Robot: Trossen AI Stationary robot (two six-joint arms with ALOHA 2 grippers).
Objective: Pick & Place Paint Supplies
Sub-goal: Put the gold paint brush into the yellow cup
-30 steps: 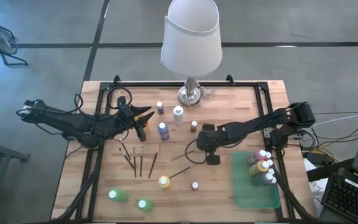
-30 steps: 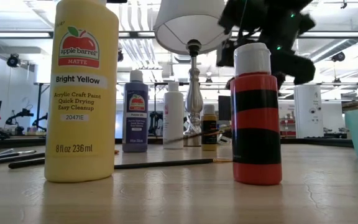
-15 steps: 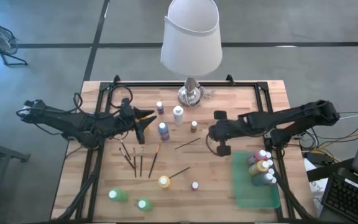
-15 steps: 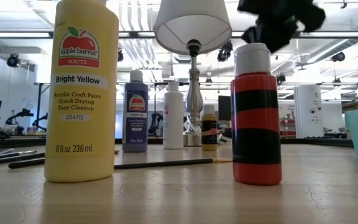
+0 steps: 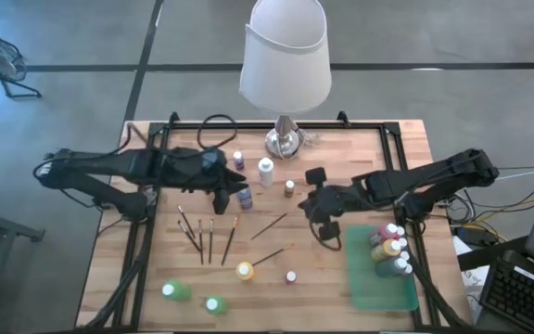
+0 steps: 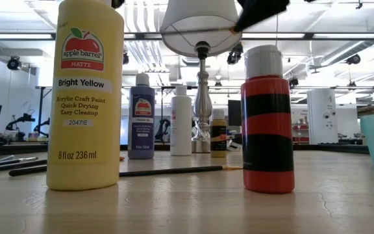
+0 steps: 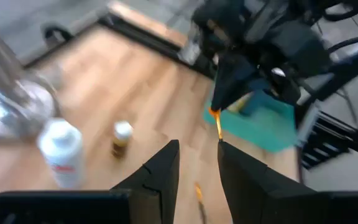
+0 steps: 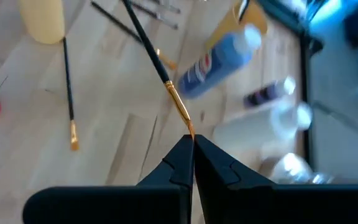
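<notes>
High view: a few small white-capped paint bottles (image 5: 389, 246) are already gathered in the flat green tray (image 5: 378, 289). A thin dark-handled paintbrush (image 8: 160, 74) is pinched between the right fingers (image 8: 190, 152). The left fingers (image 7: 194, 162), part-open and empty, are poised above a blue bottle (image 5: 245, 196); most supplies are left on the wooden tabletop (image 5: 341, 153).

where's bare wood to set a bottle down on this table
Free: the back-right corner, right of the lamp and behind the right claw; also the front strip between the red bottle and the green tray. Crowded: the middle, around the paintbrushes and the blue bottle.
</notes>
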